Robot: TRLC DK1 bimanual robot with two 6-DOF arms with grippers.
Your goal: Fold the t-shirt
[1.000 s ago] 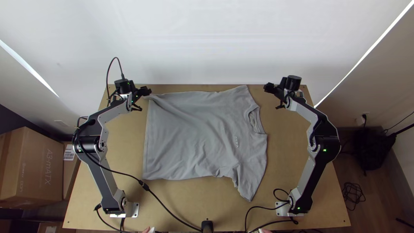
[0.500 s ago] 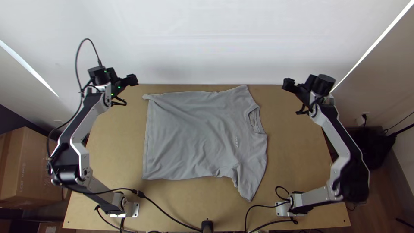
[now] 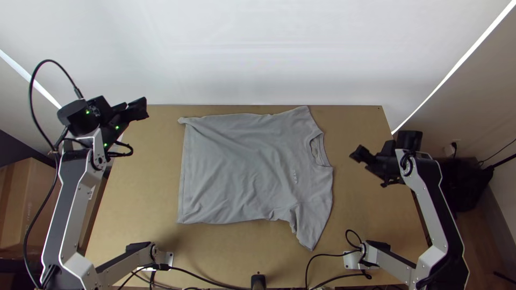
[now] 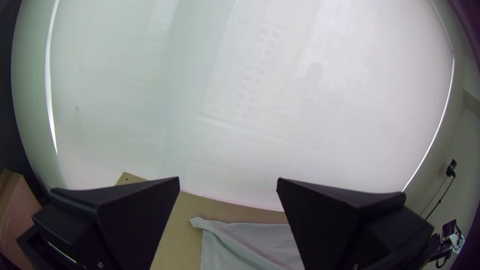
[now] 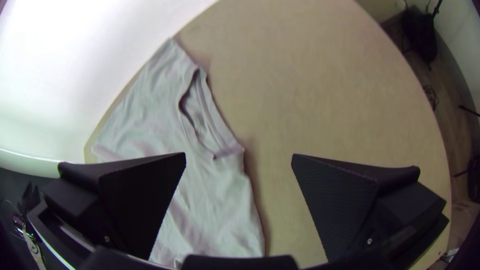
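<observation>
In the top view the grey t-shirt (image 3: 247,166) lies spread sideways, its collar (image 3: 317,149) facing right and its hem at the left. One sleeve (image 3: 312,231) points toward the near edge; the far left hem corner is slightly folded over. My left gripper (image 3: 144,108) hangs off the shirt's far left corner, and my right gripper (image 3: 359,156) is to the right of the collar. In the left wrist view my left gripper (image 4: 228,181) is open above a shirt corner (image 4: 250,240). My right gripper (image 5: 239,156) stands open in the right wrist view, near the collar (image 5: 200,115).
The light wooden table (image 3: 145,198) has a white wall (image 3: 258,53) along its far edge. Black cables (image 3: 215,282) run along the near edge. A cardboard box (image 3: 21,204) stands on the floor at the left, and a black bag (image 3: 462,188) at the right.
My left gripper has moved left, away from the shirt's corner. The right gripper has gone right and then toward the near side. The shirt lies as before.
</observation>
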